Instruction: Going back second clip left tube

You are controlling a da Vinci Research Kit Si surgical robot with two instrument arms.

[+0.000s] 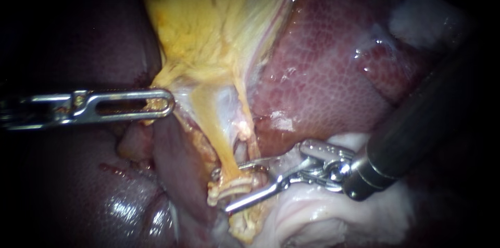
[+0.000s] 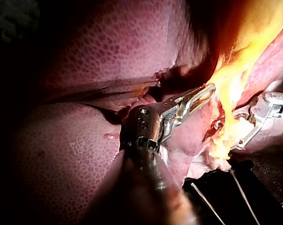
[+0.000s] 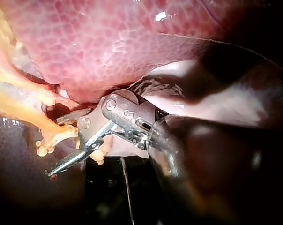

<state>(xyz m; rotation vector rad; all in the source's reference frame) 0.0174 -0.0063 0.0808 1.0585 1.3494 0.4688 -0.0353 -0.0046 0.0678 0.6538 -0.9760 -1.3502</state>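
Nearest the camera, the dark shaft of the right instrument (image 1: 234, 187) came in from the right. Its jaws stood apart, one on each side of the left tube (image 1: 223, 150), gripping nothing. Across that yellow tube, just at the jaws, lay pale bands that I took to be a clip (image 1: 221, 191), though how many I could not tell. Further back, the left instrument (image 1: 165, 103) had its jaws clenched on the lower edge of the gallbladder (image 1: 208, 19), drawing it sideways. The liver (image 1: 333, 71) lay behind. In my judgement the retreat should run straight back along the shaft, jaws held wide until clear of the tube, without snagging the clip, while the left hold stays steady.
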